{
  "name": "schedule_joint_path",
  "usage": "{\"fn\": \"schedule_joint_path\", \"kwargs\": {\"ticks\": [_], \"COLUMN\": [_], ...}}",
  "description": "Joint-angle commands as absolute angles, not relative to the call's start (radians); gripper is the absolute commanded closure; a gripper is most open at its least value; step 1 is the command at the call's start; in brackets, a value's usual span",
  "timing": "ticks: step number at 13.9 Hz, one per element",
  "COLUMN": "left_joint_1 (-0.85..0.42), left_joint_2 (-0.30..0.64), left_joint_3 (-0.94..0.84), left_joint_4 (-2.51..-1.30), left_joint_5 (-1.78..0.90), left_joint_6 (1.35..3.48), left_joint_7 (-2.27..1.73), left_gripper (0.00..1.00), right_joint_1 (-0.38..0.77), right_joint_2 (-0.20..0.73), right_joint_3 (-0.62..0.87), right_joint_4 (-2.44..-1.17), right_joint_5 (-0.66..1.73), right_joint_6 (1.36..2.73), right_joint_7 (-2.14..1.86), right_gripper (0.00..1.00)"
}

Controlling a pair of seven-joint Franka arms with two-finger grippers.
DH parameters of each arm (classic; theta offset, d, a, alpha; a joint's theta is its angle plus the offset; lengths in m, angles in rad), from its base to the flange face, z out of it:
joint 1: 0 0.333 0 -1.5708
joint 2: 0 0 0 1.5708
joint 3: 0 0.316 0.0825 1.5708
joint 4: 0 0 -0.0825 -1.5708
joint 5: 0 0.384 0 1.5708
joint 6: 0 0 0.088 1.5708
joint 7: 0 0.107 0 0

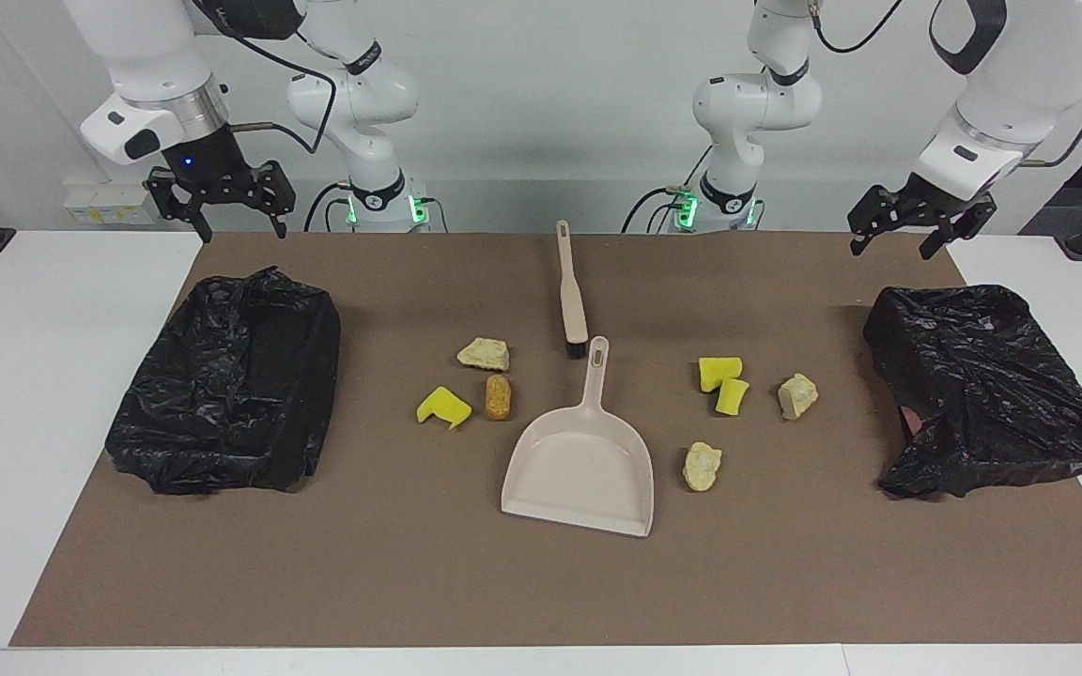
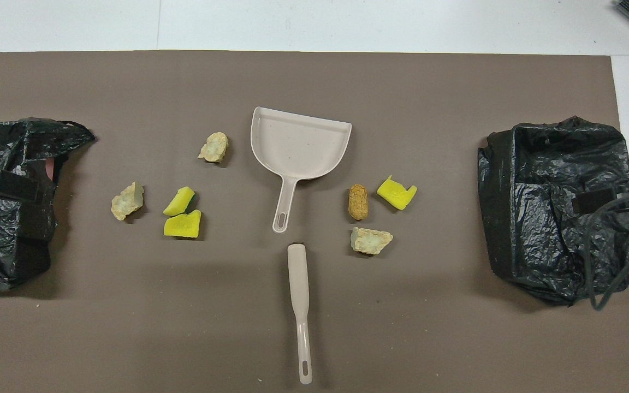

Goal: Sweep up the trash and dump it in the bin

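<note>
While both arms hover bare-handed over the table's 2 ends, the beige plastic hand brush lies midway between them, long axis running straight away from the robots. Right gripper and left gripper both gape wide, equally far from it. Farther out lie the beige plastic dustpan and the 7 scraps of yellow, beige and brown trash, split to either side of it.

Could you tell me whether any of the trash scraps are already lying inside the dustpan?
No, the dustpan is bare inside, and every scrap, like the brown piece, lies on the mat beside it.
</note>
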State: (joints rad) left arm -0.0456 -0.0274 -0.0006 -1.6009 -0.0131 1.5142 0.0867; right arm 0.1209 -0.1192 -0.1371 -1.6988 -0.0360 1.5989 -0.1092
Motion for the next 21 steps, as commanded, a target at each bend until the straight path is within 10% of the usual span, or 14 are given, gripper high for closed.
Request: {"fn": "schedule_joint_path", "kwargs": {"ticks": [1, 14, 21], "left_joint_1": [-0.092, -0.584, -0.776], "left_joint_2": [-0.046, -0.274, -0.242], "left_joint_3": [-0.005, -0.008, -0.008], "left_joint_4": [-1.635, -2.029, -2.172], "left_joint_5": [-0.012, -0.052, -0.067], "left_joint_6": [1.514, 1.722, 1.906], "left_joint_7": [0.081, -0.372, -0.537], "left_gripper": [0.00, 0.00, 0.00], "right_joint_1": [0.115, 0.117, 0.115], "right_joint_2": [-0.132, -0.138, -0.138], "right_joint_3": [-0.129, -0.130, -0.130], "right_joint_4": [-1.706, -1.716, -1.718], "right_joint_5": [-0.041, -0.041, -0.041], "right_joint_6": [1.588, 1.603, 1.605], "right_joint_7": [-0.107, -0.107, -0.107], "right_gripper": [0.00, 0.00, 0.00]}}
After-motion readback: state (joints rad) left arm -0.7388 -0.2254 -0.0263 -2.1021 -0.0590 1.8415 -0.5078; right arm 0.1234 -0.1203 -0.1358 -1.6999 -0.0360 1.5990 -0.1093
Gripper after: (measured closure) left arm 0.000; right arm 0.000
